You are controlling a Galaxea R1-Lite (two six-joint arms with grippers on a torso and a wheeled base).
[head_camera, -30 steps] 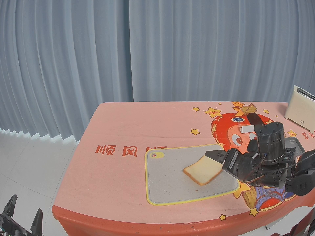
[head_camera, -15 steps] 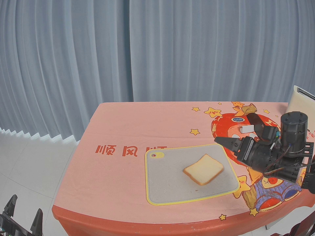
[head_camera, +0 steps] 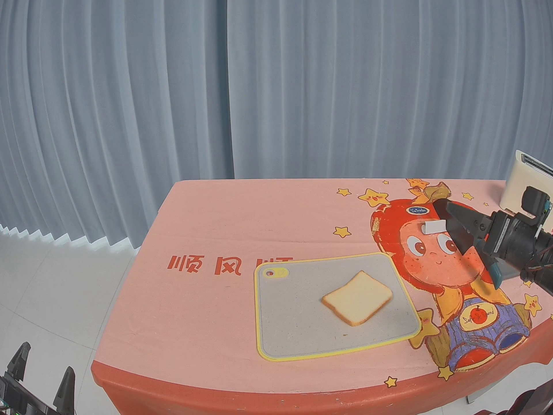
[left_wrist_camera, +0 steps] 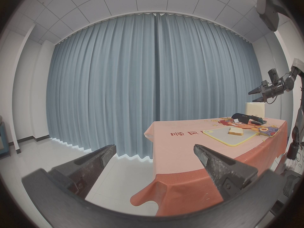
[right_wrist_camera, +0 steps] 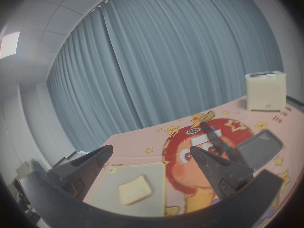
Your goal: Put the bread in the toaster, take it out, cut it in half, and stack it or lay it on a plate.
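A slice of bread (head_camera: 358,298) lies flat on the grey, yellow-rimmed cutting board (head_camera: 288,324), free of both grippers. My right gripper (head_camera: 461,226) hangs open above the table to the right of the board, well apart from the bread. Between its open fingers in the right wrist view (right_wrist_camera: 150,148) I see the bread (right_wrist_camera: 134,190) and the board (right_wrist_camera: 104,187) below. The cream toaster (head_camera: 527,188) stands at the far right edge of the table. My left gripper (head_camera: 37,376) is open, low and left of the table, holding nothing (left_wrist_camera: 153,148).
A black knife (right_wrist_camera: 218,140) lies on the tablecloth beside a dark grey rectangular plate (right_wrist_camera: 259,148), between the board and the toaster (right_wrist_camera: 265,91). Grey curtains hang behind the table. The left half of the pink tablecloth (head_camera: 201,231) is bare.
The right gripper was already open, and the bread stayed flat on the board. That gripper then pulled back to the right and rose. The left arm stayed still.
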